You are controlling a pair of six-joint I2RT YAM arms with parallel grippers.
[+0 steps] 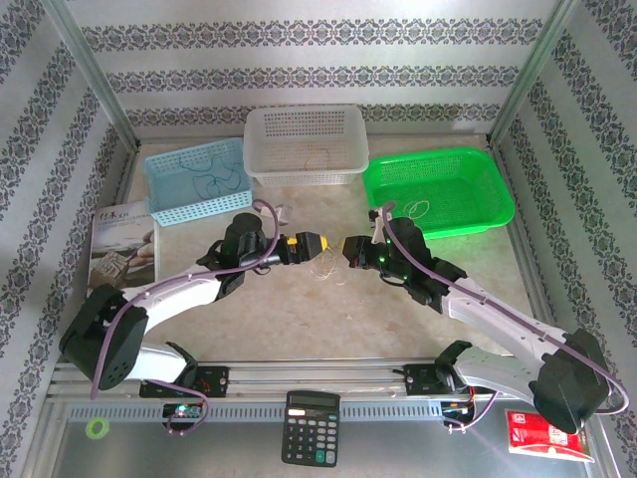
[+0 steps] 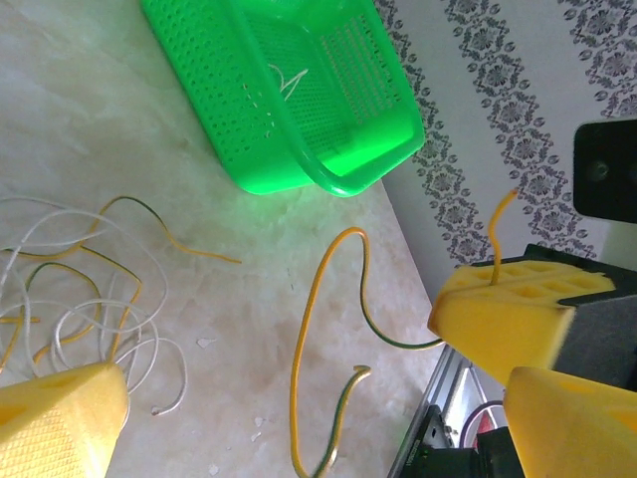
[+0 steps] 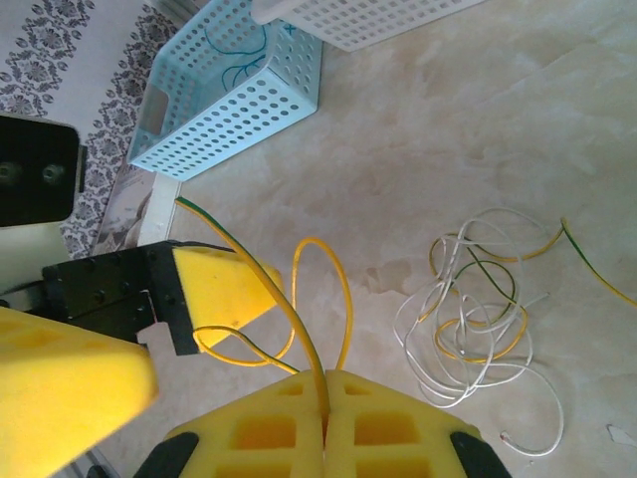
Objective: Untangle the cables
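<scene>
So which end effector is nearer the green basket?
Right. The right end effector sits just off the near left corner of the green basket; the left end effector is farther left, beyond it.

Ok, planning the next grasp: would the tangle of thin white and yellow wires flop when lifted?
Probably floppy: the tangle of thin white and yellow wires lies in loose curls. Likely light, strands being thread-thin. Overlapping loops suggest they would drag together.

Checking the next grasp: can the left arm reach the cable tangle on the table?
Probably yes: the left gripper stands open beside the tangle, nothing covering it; the right gripper, shut on one yellow wire, is close but not over it.
</scene>
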